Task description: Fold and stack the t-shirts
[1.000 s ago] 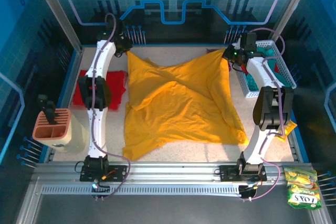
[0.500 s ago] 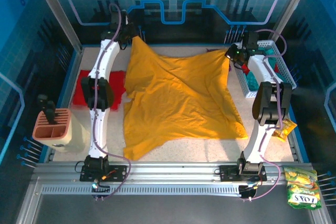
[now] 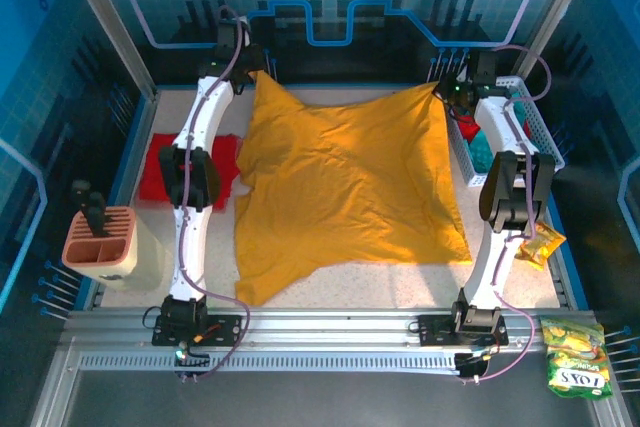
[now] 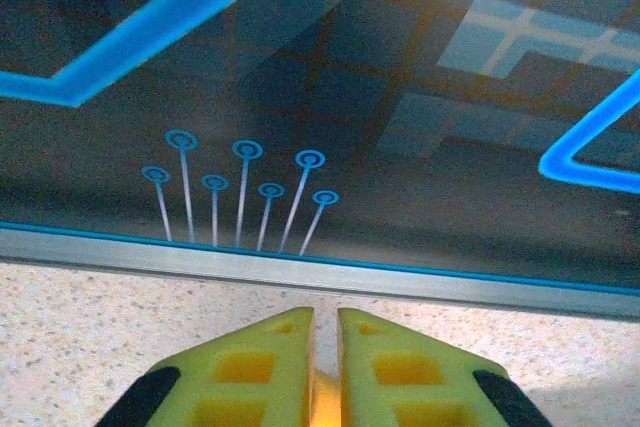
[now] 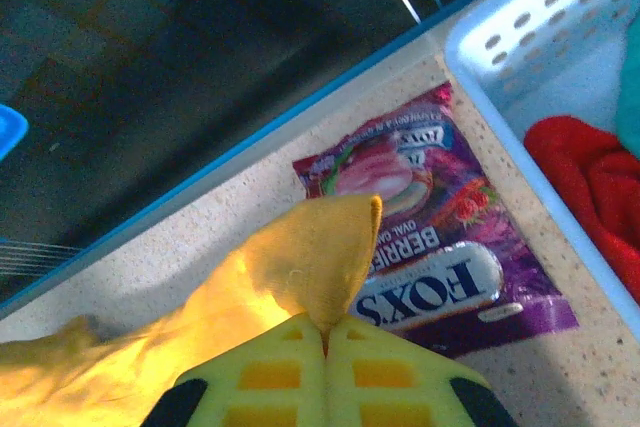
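Together, left claw [image 4: 325, 325] and right claw [image 5: 325, 335] pinch mustard t-shirt [image 3: 340, 187] over speckled table [image 3: 400, 284].

Your top camera looks down from above and behind the arm bases, taking in the whole counter [image 3: 340, 282] around the yellow t-shirt [image 3: 345, 182]. Your left wrist camera sits low and close over the left gripper [image 4: 325, 315], facing the back wall [image 4: 330, 77] beyond the shirt. Your right wrist camera looks down close at the shirt's far right corner, sharing the white basket [image 5: 540, 27] with the top view.
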